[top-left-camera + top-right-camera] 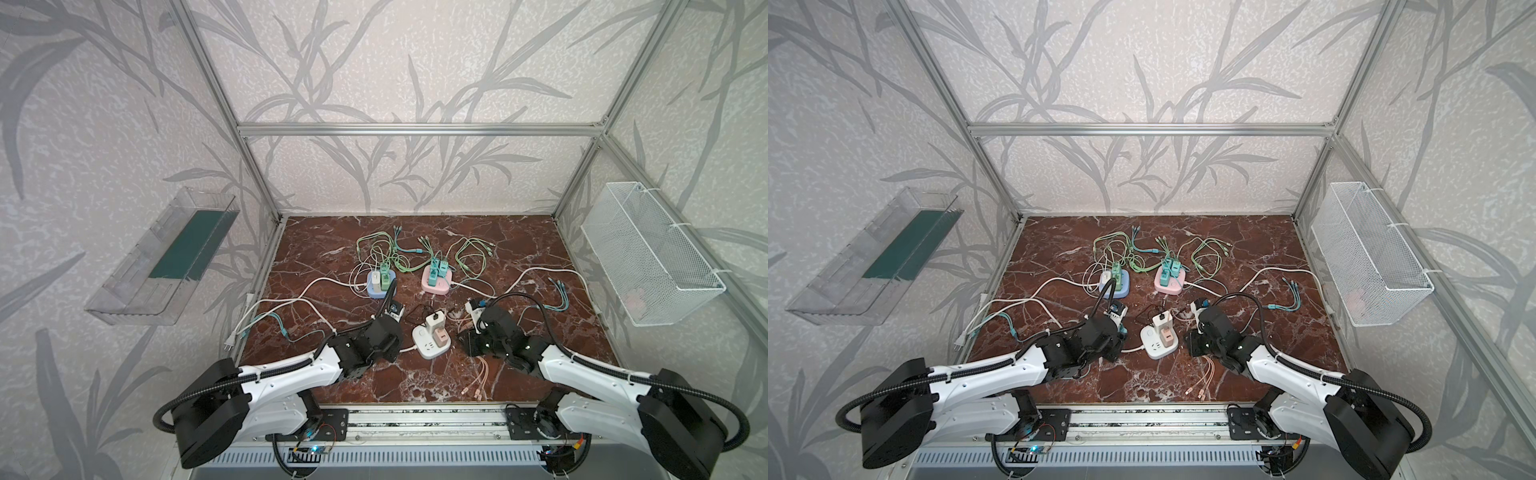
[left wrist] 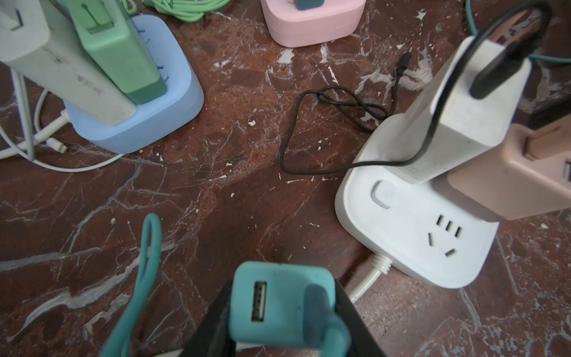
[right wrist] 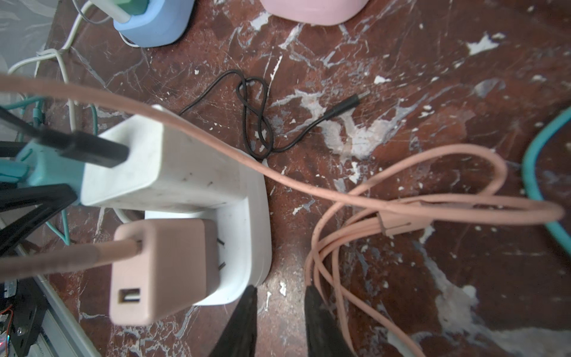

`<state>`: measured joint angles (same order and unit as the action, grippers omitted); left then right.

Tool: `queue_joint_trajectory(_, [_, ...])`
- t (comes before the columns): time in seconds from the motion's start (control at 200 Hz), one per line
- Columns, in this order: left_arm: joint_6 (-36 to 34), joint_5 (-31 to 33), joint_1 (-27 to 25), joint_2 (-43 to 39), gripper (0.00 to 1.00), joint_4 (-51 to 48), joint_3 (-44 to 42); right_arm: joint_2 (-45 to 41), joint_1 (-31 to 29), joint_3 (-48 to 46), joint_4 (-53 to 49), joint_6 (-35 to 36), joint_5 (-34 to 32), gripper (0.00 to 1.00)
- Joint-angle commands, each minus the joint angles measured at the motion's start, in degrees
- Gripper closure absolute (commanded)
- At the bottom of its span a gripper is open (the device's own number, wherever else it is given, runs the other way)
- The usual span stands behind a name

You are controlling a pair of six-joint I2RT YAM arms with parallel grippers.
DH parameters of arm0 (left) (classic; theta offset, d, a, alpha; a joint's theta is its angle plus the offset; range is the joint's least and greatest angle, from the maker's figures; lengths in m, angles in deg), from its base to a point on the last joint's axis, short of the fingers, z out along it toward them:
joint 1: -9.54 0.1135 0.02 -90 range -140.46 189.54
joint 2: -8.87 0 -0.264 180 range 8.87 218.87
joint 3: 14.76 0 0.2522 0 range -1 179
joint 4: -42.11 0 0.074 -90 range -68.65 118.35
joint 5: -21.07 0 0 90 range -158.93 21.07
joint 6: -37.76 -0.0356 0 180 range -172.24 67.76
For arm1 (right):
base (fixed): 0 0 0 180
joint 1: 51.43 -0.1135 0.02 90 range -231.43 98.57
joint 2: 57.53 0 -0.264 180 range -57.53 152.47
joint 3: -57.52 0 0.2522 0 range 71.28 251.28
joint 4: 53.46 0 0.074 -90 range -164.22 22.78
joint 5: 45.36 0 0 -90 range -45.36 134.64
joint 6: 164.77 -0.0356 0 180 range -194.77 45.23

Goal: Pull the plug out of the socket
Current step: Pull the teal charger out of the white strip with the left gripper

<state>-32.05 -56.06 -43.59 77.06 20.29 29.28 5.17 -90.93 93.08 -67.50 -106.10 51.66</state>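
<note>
the left gripper [image 2: 282, 321] is clamped on a teal plug [image 2: 278, 296], one black finger on each side of it. the teal plug is off the white socket [image 1: 426, 347] and held above the table [image 1: 540, 249] just beside that socket, on the left arm's side. its usb face looks straight back at the left wrist camera, with one port bare and a teal cable [image 2: 148, 262] in the other. its prong end is turned away and hidden. seen end-on like this its long axis is hard to read. in the right wrist view its body [image 3: 49, 168] runs about the same way as the white plug [image 3: 160, 167], cable end on the same side.

the white socket lies flat near the front middle of the table. the white plug stands upright in it with a black cable [image 2: 340, 105] in its top. a pink plug [image 3: 160, 272] stands beside it, and one three-pin outlet [image 2: 445, 235] is bare.

the right gripper [image 3: 280, 289] is low at the socket's other side, jaws a little apart with only table between them. a pink cable [image 3: 401, 210] runs along one finger [image 3: 321, 327].

a blue socket [image 1: 380, 291] and a pink socket [image 1: 436, 286] sit farther back.
</note>
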Motion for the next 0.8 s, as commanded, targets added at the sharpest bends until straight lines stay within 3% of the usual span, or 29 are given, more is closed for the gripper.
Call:
queue_joint_trajectory(0.0, [2.0,-1.3,0.9,1.4,0.87,-5.2,2.5,-2.4,-0.3,-1.1,-1.4,1.3,-1.0,0.71])
queue_joint_trajectory(0.345, [1.6,-5.5,2.6,4.7,0.85,-14.6,8.3,-7.4,-3.0,-2.8,-2.3,3.2,-3.7,0.65])
queue_joint_trajectory(0.795, [-1.9,-10.3,6.2,12.9,0.83,-19.1,13.6,-9.0,-5.1,-2.7,-2.8,4.6,-5.0,0.61])
